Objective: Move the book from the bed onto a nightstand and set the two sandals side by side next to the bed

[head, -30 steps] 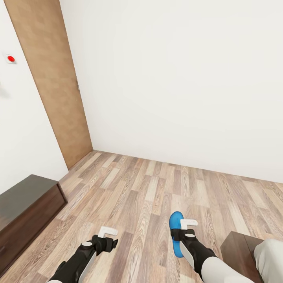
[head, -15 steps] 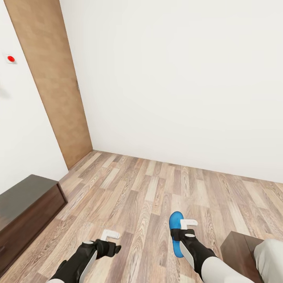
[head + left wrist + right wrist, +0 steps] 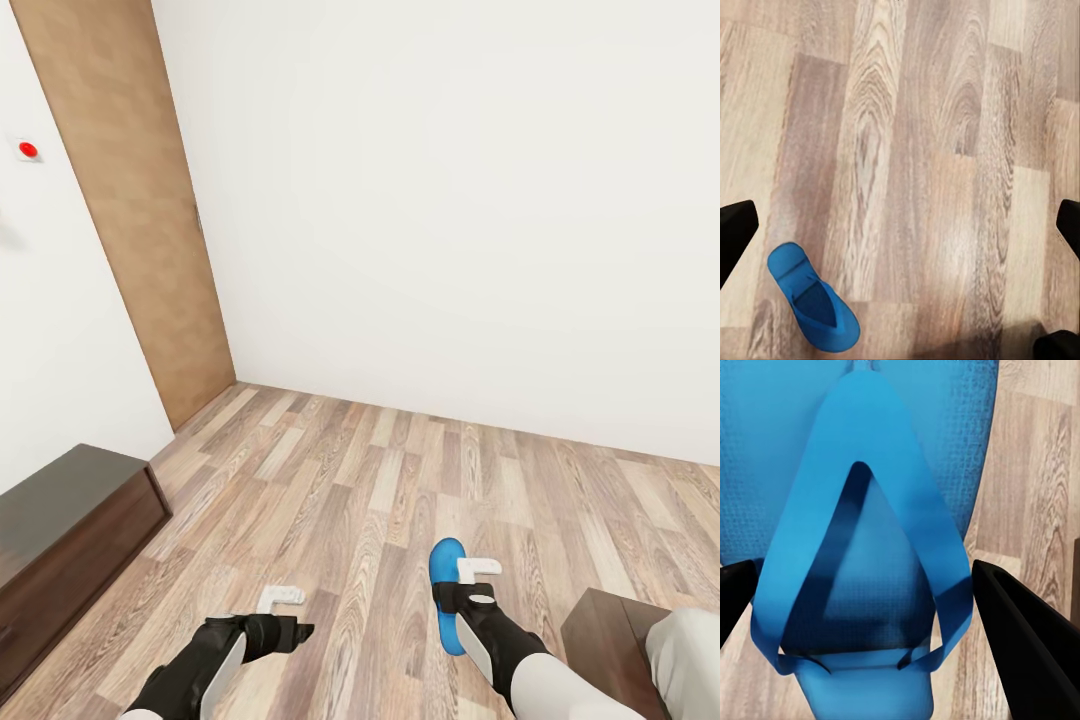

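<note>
My right gripper [image 3: 478, 580] hangs low over the plank floor, shut on a bright blue sandal [image 3: 445, 590]. In the right wrist view the sandal's thong strap [image 3: 862, 547] spans the gap between the dark fingers [image 3: 1020, 645]. My left gripper [image 3: 290, 612] is open with nothing in it, held just above the floor to the left. Its wrist view shows a second blue sandal [image 3: 814, 304] lying flat on the planks, apart from the fingers [image 3: 735, 232]. The book and the bed are out of view.
A long low dark brown cabinet [image 3: 60, 525] stands along the left wall, beside a wooden door [image 3: 130, 210]. The corner of another dark brown cabinet [image 3: 610, 640] shows at lower right; I cannot tell whether it is a nightstand. A white wall closes the far side.
My left gripper has dipped and shifted slightly to the right. The right arm and its sandal have stayed put.
</note>
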Available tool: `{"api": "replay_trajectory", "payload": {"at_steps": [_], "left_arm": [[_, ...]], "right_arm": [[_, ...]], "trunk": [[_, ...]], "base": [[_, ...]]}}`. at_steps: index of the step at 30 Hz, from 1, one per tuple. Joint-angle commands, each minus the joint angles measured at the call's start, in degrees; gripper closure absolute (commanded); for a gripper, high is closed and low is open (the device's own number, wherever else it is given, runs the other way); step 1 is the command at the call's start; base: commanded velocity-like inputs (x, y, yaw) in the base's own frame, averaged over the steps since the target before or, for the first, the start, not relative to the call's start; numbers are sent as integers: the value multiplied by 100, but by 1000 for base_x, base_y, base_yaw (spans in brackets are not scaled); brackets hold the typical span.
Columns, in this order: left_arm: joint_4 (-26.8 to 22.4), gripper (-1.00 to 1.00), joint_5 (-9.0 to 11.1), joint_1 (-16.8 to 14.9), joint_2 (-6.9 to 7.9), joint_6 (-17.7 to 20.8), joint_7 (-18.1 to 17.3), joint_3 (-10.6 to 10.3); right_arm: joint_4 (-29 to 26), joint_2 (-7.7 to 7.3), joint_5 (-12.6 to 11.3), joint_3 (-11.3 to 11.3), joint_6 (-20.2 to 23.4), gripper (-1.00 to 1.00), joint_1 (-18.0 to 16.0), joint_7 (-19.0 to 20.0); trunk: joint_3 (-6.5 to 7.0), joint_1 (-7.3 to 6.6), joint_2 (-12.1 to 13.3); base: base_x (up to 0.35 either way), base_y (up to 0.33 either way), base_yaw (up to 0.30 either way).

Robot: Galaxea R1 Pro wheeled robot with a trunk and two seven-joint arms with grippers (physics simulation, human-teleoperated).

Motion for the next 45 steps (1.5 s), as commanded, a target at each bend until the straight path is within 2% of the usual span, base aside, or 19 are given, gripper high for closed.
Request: {"api": "replay_trajectory", "payload": {"at_steps": [1, 7, 12, 21, 26, 27, 31, 37, 45], "left_arm": [[-7, -100, 90, -1, 6, 40, 12, -9], [-3, -100, 217, 2, 14, 14, 19, 26], [0, -100, 444, 5, 15, -40, 65, 24], [58, -100, 516, 11, 18, -208, 301, 17], [735, -100, 536, 10, 22, -755, 535, 10], [1052, -100, 542, 8, 23, -978, 579, 5], [1451, -100, 546, 5, 21, -1274, 626, -2], [1700, -100, 562, 4, 24, -1421, 647, -7], [1744, -100, 559, 4, 25, -1431, 643, -13]], "right_arm": [[-12, 2, 0, 5, 37, 100, 0, -24], [-12, 2, 0, 7, 37, 100, 1, -24], [-12, 2, 0, 6, 37, 100, 1, -24], [-12, 5, 0, 7, 37, 100, 1, -24], [-12, 10, 0, 59, 37, 100, 1, -24], [-12, 10, -1, 77, 37, 100, 1, -24], [-12, 11, -6, 98, 37, 100, 1, -24], [-12, 9, -7, 110, 37, 100, 1, -24], [-12, 11, -7, 120, 37, 100, 1, -5]], "trunk": [[-5, -1, -3], [-5, -1, -3], [-5, -1, -3], [-5, -1, -3], [-5, -1, -3], [-5, -1, -3], [-5, -1, -3], [-5, -1, -3], [-5, -1, -3]], "base": [[0, 0, 0], [0, 0, 0], [0, 0, 0], [0, 0, 0], [0, 0, 0], [0, 0, 0], [0, 0, 0], [0, 0, 0], [0, 0, -30]]}}
